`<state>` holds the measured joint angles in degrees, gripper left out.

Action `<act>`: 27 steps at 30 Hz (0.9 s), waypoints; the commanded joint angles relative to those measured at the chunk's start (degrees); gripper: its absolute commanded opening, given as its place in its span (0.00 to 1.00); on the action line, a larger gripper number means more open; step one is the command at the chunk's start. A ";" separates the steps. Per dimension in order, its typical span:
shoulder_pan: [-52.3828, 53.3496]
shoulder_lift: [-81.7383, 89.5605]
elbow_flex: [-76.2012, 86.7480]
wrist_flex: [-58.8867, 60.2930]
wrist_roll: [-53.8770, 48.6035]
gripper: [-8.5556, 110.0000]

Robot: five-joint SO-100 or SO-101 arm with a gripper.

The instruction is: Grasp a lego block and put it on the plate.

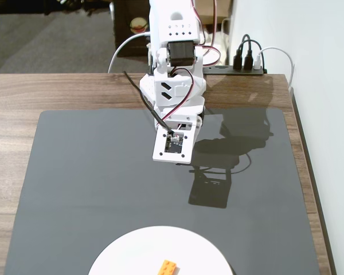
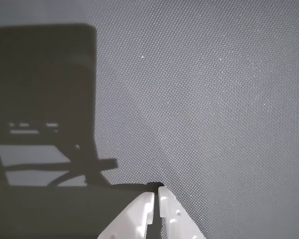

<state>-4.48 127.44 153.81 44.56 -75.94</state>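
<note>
A small bright orange lego block (image 1: 168, 267) lies on the large white plate (image 1: 126, 255) at the bottom edge of the fixed view. The white arm stands at the back of the table, folded over the grey mat, far from the plate. Its camera mount hides the jaws in the fixed view. In the wrist view my gripper (image 2: 156, 190) is shut and empty, its two white fingertips together above bare mat. Block and plate are out of the wrist view.
A dark grey mat (image 1: 74, 183) covers most of the wooden table (image 1: 23, 91). A power strip with plugs (image 1: 246, 64) lies at the back right. The arm's shadow (image 1: 212, 189) falls on the mat to its right.
</note>
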 commanded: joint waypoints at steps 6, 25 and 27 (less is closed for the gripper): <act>-1.23 1.14 -4.13 1.67 0.97 0.08; -1.32 0.70 -3.52 0.79 0.97 0.08; -1.32 0.62 -3.08 0.26 0.70 0.08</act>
<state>-5.54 127.44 152.14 45.70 -74.97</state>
